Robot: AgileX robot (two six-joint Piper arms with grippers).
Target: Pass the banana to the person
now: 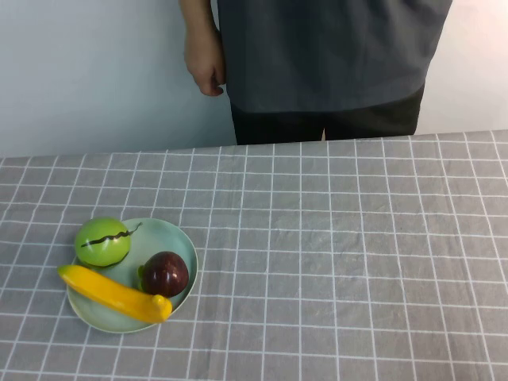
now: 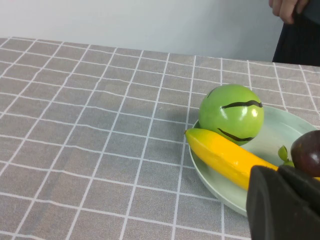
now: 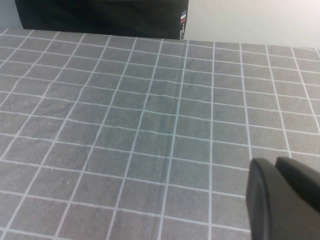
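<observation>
Grey cloth with a white grid covers the bench (image 1: 357,238). No writing can be read anywhere; the only mark is a small red, white and blue tab (image 3: 183,15) on dark cloth at the far bench edge in the right wrist view, too small to make out.

One pale green plate (image 1: 178,242) sits on the robot's left side of the bench, near the front. It holds three fruits: one banana (image 1: 115,294), one green fruit (image 1: 102,241) with a dark wavy line across it, and one dark red fruit (image 1: 165,273). The banana lies across the near part of the plate, one end reaching past the rim, and seems to touch the green fruit, though the contact is hard to judge.

One person (image 1: 325,55) stands behind the far edge, well apart from the plate; the head is cut off by the frame, and only one hand (image 1: 204,63) shows, hanging beside the torso.

The left claw (image 2: 282,205) shows only as a dark block in its wrist view, just beside the plate, hiding part of the banana and the red fruit; I cannot tell how its fingers stand. The right claw (image 3: 282,197) is likewise a dark block over bare cloth, and I cannot tell its state either. Neither arm appears in the high view.
</observation>
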